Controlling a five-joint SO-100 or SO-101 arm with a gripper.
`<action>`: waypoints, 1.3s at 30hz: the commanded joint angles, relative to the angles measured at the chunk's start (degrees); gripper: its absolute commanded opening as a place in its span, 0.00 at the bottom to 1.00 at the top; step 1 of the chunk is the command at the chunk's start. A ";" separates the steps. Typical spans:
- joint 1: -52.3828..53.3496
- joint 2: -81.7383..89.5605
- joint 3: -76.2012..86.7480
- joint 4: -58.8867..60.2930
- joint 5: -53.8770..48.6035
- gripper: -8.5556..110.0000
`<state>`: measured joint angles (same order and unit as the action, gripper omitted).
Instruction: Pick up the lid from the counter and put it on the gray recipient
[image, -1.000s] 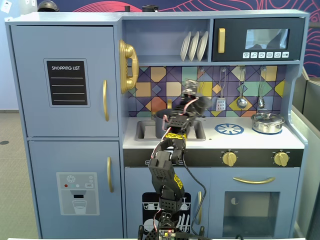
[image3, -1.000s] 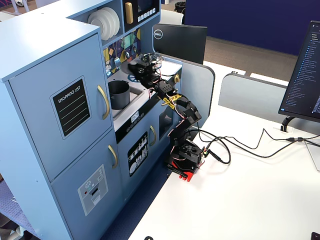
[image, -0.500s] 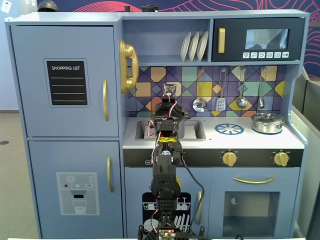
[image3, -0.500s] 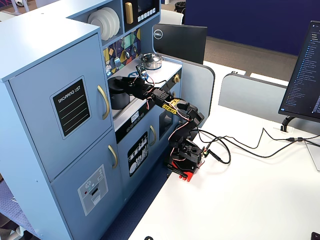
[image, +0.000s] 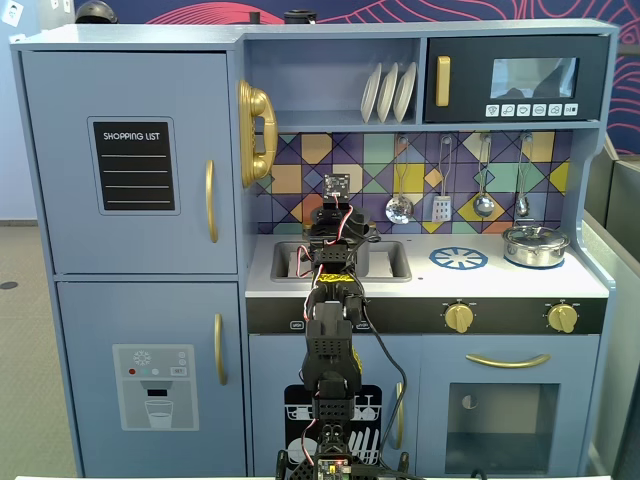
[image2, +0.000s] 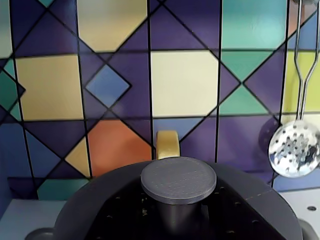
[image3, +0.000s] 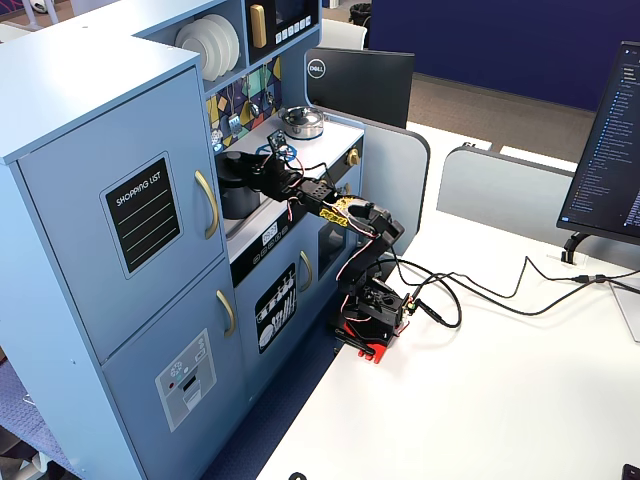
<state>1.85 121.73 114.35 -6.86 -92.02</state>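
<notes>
Wrist view: dark gray lid (image2: 178, 181) fills near bottom edge, knob up, w/ gold tap (image2: 167, 144) just behind it & slotted spoon (image2: 294, 148) at far right; gripper (image: 331, 228) over sink (image: 385, 262), fingers' state can't tell; lid on gray recipient (image3: 236, 186).

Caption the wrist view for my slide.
Dark gray lid, knob up, fills the lower frame before a colorful tiled backsplash; a slotted silver skimmer hangs at right.
</notes>
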 joint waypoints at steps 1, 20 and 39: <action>1.23 0.35 -0.53 -2.02 -0.88 0.07; 1.23 3.25 4.48 -1.49 -0.79 0.07; -0.79 2.72 3.87 -2.37 0.18 0.15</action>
<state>1.49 122.43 119.18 -7.65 -92.64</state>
